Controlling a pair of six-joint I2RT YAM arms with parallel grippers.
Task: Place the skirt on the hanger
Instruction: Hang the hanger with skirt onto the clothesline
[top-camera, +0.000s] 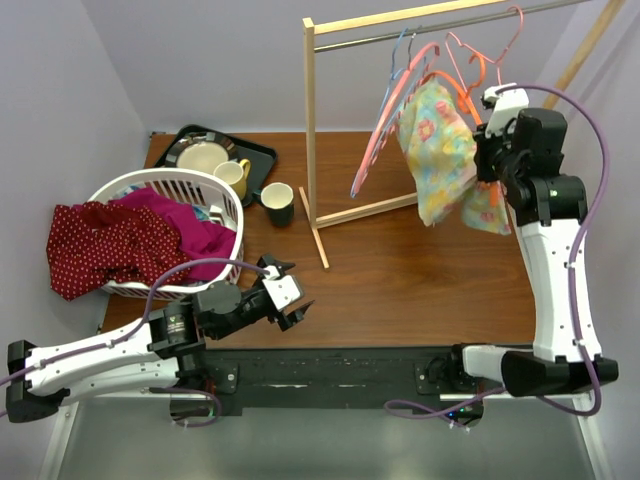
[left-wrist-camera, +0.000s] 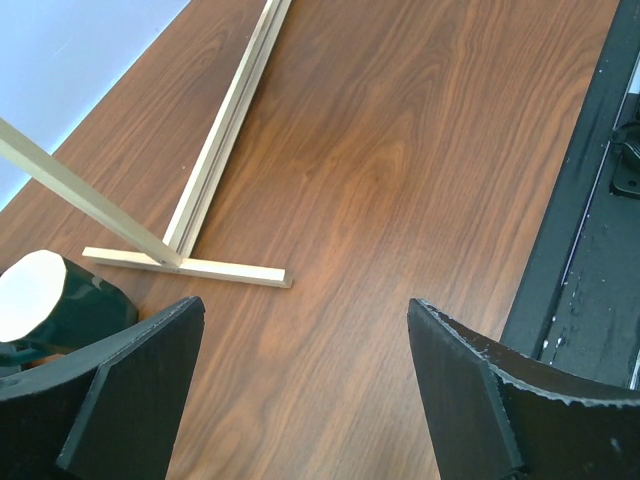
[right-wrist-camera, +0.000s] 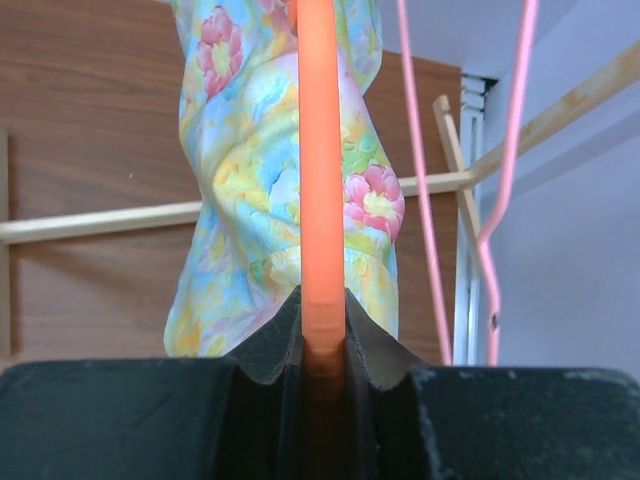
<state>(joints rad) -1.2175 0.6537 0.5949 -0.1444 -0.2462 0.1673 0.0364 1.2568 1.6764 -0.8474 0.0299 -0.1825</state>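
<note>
The skirt hangs on the orange hanger near the desk's far right corner. Our right jaws clamp that hanger, and the left jaws stand apart. If we tug, it may slip off.

A basket is set at the surface's left edge, with a tray behind it at the far left corner. A cup is placed just left of the rack. The skirt is hung on a hanger near the far right corner.
</note>
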